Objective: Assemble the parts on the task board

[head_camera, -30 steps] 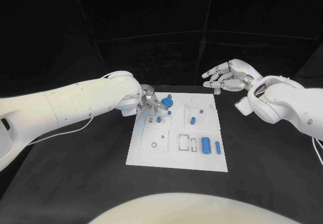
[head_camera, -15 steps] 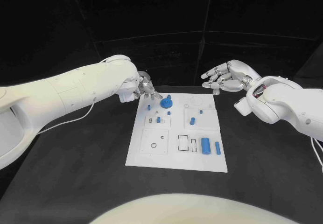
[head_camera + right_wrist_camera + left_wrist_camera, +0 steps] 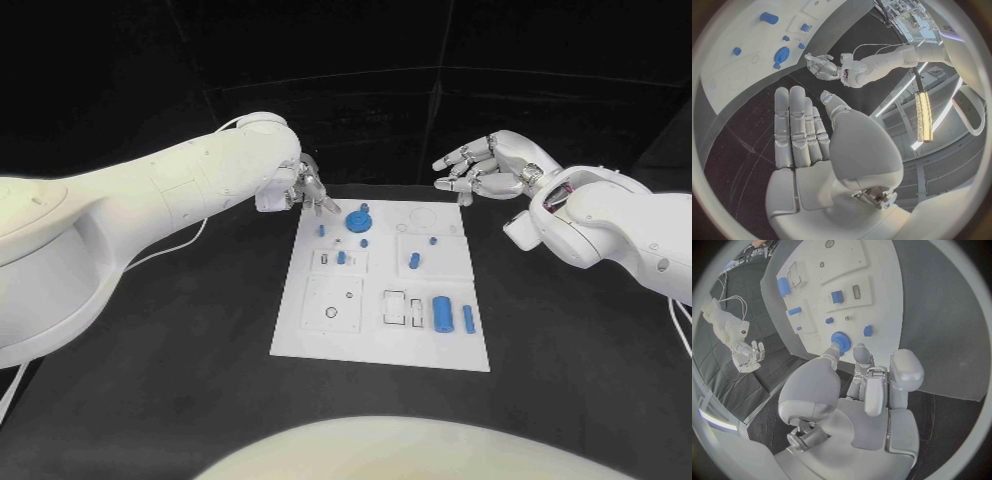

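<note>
Left robot hand (image 3: 312,193) hovers empty, fingers apart, just off the far-left corner of the task board (image 3: 378,345). One fingertip (image 3: 832,353) sits right next to the blue gear (image 3: 358,219); you can't tell from the wrist view whether it's touching. Right robot hand (image 3: 488,168) is open too, palm flat, holding nothing, above the table (image 3: 173,380) just past the board's far-right corner.

The board lies mid-table. The gear stands near its far edge, small blue pegs (image 3: 340,257) around it, and the blue block (image 3: 441,311) and blue bar (image 3: 467,318) sit toward the near-right part.

Risks as I see them:
- Gear looks seated but I can't confirm depth. If you sweep that left fingertip sideways, you likely cock it or pop it off its post.
- Pegs near the gear are small and close together. Come down with spread fingers and you probably knock a neighbour over.
- Board doesn't look clamped. Any side push from a finger may slide it on the table and throw off your next target.
- Left forearm (image 3: 173,190) blocks part of the head camera's view of the far-left corner, so lean on the wrist camera there.
</note>
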`<control>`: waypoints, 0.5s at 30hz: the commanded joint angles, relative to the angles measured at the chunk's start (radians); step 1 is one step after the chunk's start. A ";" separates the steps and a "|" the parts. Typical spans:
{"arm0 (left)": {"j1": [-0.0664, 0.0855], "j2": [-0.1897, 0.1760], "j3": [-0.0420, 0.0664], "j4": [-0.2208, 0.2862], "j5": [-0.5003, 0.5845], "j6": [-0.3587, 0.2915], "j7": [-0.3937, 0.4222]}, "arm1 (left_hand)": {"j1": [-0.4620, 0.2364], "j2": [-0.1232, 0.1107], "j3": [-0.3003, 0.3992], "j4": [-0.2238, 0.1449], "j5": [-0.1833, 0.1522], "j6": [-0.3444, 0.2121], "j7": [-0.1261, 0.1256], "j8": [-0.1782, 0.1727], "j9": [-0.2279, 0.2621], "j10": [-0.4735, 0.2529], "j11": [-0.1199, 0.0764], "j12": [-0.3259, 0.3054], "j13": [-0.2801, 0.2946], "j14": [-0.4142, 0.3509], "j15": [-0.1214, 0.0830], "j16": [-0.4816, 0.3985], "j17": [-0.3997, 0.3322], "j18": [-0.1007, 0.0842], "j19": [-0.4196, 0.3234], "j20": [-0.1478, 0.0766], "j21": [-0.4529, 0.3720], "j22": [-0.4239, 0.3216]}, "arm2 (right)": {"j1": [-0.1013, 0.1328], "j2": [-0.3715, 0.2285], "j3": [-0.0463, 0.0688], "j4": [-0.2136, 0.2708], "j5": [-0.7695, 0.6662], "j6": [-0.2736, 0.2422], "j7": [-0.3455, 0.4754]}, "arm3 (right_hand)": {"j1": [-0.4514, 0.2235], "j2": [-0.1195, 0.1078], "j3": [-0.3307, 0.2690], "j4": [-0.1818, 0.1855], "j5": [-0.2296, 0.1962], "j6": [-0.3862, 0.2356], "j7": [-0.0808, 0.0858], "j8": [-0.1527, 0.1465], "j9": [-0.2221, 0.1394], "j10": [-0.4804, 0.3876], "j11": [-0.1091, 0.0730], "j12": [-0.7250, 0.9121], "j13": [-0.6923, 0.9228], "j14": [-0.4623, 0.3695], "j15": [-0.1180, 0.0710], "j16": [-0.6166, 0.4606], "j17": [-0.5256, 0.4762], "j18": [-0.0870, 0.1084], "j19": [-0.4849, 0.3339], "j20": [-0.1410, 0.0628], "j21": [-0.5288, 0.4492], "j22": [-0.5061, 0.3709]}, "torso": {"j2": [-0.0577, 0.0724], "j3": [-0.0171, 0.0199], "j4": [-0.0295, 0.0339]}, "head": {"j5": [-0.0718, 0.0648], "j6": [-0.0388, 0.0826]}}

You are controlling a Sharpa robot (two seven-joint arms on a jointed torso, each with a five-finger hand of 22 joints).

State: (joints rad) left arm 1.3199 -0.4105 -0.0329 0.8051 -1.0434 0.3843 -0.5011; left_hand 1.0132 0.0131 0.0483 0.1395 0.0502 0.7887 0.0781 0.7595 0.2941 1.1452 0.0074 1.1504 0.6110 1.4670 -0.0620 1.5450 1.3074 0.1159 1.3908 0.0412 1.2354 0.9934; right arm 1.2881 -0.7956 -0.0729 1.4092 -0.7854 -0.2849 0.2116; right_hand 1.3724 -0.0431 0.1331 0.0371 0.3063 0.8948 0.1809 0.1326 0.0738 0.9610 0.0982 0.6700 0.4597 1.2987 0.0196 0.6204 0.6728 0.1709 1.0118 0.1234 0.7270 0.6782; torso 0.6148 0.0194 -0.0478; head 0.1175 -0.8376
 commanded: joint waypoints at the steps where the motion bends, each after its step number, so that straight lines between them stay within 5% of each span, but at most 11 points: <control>1: -0.002 0.013 0.000 -0.029 -0.036 0.046 -0.006 | -0.003 0.011 -0.011 0.002 0.000 0.007 -0.001 0.008 0.001 0.001 -0.006 0.003 0.002 0.088 -0.004 -0.003 0.189 -0.008 0.000 0.001 0.002 0.002 | 0.002 0.002 0.001 0.002 -0.001 0.002 0.008 | -0.006 -0.001 0.001 0.004 0.005 -0.006 0.003 0.007 0.001 -0.004 -0.001 0.003 -0.001 -0.006 0.001 -0.003 0.001 0.012 0.003 0.005 -0.003 -0.001 | 0.002 -0.0005 -0.0006 | 0.003 0.002; 15: -0.022 0.050 0.001 -0.108 -0.047 0.052 0.002 | -0.003 0.015 -0.026 0.009 -0.001 0.011 -0.004 0.014 0.002 0.003 -0.008 0.005 0.004 0.088 -0.006 -0.002 0.191 -0.009 0.003 -0.001 0.006 0.009 | 0.002 0.003 0.001 0.003 -0.001 0.000 0.010 | -0.003 0.001 0.002 0.004 0.009 -0.007 0.002 0.008 0.001 -0.005 -0.001 0.005 -0.002 -0.006 0.000 -0.003 0.001 0.012 0.004 0.005 -0.004 -0.002 | 0.001 -0.0007 0.0016 | 0.004 -0.001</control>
State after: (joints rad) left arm 1.2962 -0.3623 -0.0329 0.7011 -1.0752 0.4175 -0.5019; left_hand 1.0082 0.0181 0.0294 0.1502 0.0502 0.7936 0.0733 0.7677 0.2948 1.1491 0.0034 1.1504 0.6146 1.4670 -0.0620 1.5450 1.3074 0.1160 1.3908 0.0412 1.2354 1.0019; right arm 1.2881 -0.7939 -0.0729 1.4107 -0.7855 -0.2850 0.2114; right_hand 1.3724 -0.0431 0.1332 0.0370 0.3106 0.8948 0.1809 0.1365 0.0738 0.9610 0.0982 0.6699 0.4587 1.2987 0.0196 0.6205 0.6728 0.1710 1.0118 0.1234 0.7270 0.6774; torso 0.6160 0.0186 -0.0475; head 0.1209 -0.8376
